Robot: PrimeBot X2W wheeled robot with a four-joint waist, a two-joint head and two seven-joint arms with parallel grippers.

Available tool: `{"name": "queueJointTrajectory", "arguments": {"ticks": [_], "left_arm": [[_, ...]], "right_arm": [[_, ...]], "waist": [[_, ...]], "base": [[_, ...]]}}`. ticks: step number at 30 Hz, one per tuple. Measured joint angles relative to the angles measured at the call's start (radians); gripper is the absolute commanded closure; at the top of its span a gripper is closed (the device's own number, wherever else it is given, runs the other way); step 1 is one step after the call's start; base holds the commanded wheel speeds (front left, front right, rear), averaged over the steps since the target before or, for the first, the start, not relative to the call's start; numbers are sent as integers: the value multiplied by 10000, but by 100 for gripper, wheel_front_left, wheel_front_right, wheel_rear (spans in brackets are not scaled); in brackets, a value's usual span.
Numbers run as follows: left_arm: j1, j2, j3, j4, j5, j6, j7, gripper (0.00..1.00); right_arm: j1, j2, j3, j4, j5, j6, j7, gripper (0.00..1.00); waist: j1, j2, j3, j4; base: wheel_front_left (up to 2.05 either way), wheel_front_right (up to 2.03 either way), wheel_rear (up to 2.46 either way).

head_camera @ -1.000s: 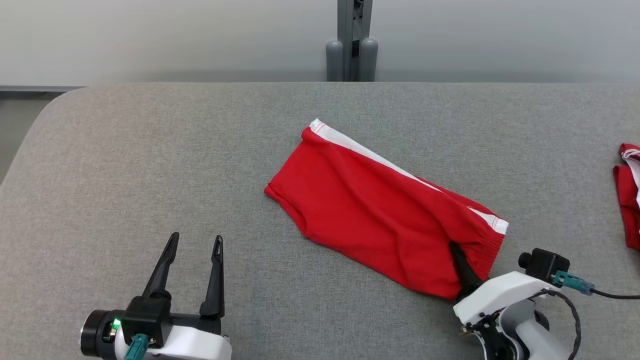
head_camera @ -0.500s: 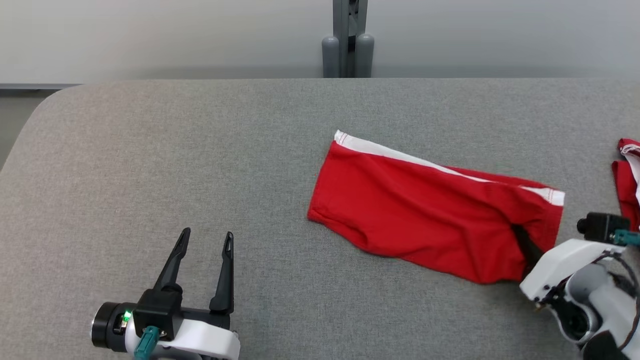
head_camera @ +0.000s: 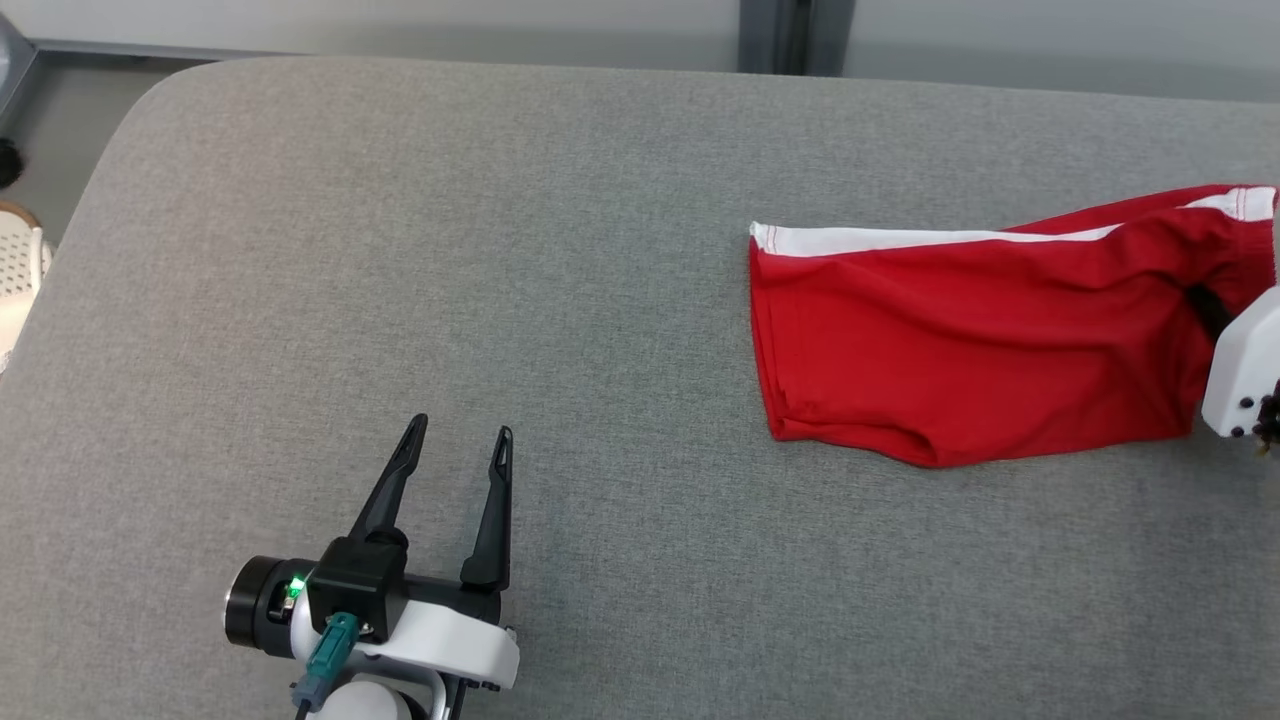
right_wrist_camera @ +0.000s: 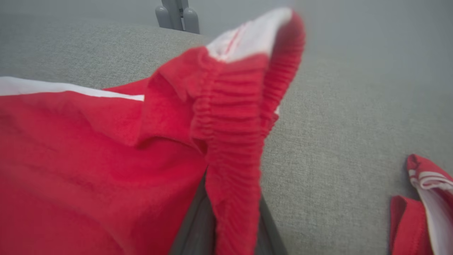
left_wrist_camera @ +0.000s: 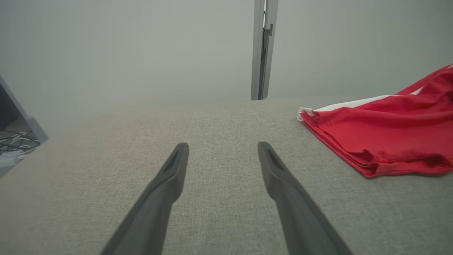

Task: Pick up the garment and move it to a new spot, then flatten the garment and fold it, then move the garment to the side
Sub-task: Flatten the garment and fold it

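The garment (head_camera: 980,340) is a pair of red shorts with a white side stripe, folded lengthwise and lying flat across the right of the grey padded table (head_camera: 450,250). My right gripper (head_camera: 1208,308) is shut on its elastic waistband end at the head view's right edge. In the right wrist view the ribbed waistband (right_wrist_camera: 230,141) drapes over my dark fingers (right_wrist_camera: 193,230), lifted off the table. My left gripper (head_camera: 457,440) stands open and empty at the lower left, well left of the garment (left_wrist_camera: 385,141), its fingers (left_wrist_camera: 177,166) wide apart.
A second red and white cloth (right_wrist_camera: 421,202) lies on the table to the right of my right gripper. A grey post (head_camera: 795,35) stands behind the far edge. The table's rounded corner and a white basket (head_camera: 15,270) are at the left.
My right gripper has dragged the garment rightward by its waistband, turning it to lie level across the table. The head camera has shifted too. The left gripper stays open.
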State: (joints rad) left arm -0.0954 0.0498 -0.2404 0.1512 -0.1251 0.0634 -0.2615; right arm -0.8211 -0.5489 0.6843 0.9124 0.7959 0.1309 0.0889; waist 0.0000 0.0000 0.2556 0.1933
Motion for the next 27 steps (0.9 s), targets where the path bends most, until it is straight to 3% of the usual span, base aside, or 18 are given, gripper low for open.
{"name": "queueJointTrajectory", "arguments": {"ticks": [10,27], "left_arm": [[-169,-4,-213,75,-190,259,0,0],[-81,-6,-56,171,-280,380,0,0]], "right_arm": [[-1162,-48,1016,387,188,-2,717,100],[-1290,1258,2117,-959,2011,-2,1969,100]], "waist": [[-1,0,267,296],[0,0,-746,-176]], "base": [[0,0,0],[0,0,0]]}}
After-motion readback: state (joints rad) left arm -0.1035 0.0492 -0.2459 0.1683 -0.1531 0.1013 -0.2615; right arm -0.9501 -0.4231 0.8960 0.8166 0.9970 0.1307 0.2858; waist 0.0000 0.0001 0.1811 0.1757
